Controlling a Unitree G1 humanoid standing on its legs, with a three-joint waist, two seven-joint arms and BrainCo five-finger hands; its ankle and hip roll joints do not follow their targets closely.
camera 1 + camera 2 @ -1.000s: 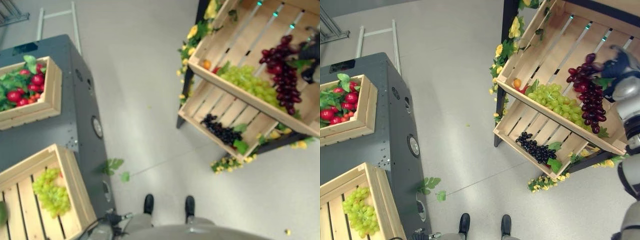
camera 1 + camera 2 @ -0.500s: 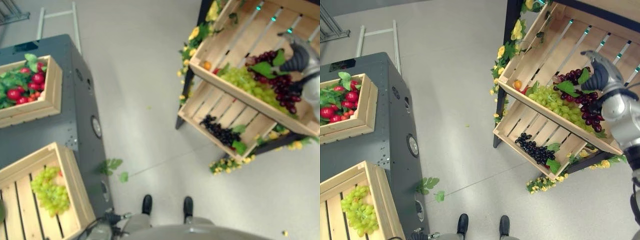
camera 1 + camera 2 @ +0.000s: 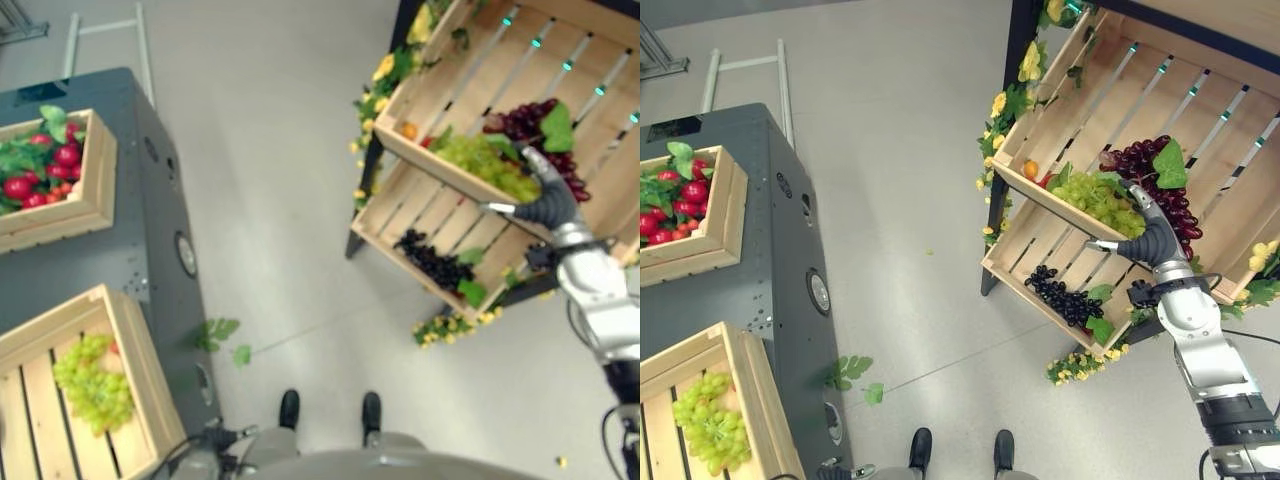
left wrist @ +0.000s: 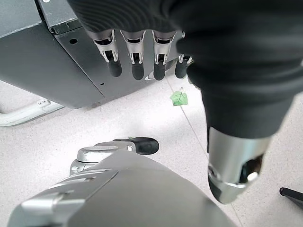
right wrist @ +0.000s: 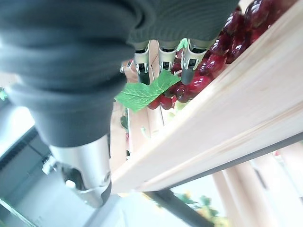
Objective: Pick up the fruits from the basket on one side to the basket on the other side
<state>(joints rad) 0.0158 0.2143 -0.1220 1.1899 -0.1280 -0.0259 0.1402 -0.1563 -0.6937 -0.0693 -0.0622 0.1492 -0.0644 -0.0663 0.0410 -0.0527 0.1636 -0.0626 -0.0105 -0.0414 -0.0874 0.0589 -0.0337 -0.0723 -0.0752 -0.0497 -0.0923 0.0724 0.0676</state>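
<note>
While the right hand (image 3: pixel 1152 240) hangs at the front lip of the upper slanted crate (image 3: pixel 1040 193), its fingers (image 5: pixel 161 59) are straight and relaxed, holding nothing. Fingertips point at the dark red grapes (image 3: pixel 1155 180), which lie against the green grapes (image 3: pixel 1095 198) in that crate. Crate tilts forward, so both bunches have slid to the low front wall. In the right wrist view a green leaf (image 5: pixel 144 92) sits between fingertips and berries. Black grapes (image 3: pixel 1065 295) lie in the lower crate (image 3: pixel 1015 285) of the same rack.

Destination looks like the upper crate of the rack; the wooden crate (image 3: pixel 755 400) on the grey cabinet (image 3: pixel 780 260) at the robot's left holds a green bunch (image 3: pixel 705 430); a second crate (image 3: pixel 720 240) of red fruit (image 3: pixel 675 195) sits farther back. Left hand (image 4: pixel 142 56) hangs low beside the cabinet, fingers loose, empty.

Judgement: release stage, red grapes just let go in the upper crate.
</note>
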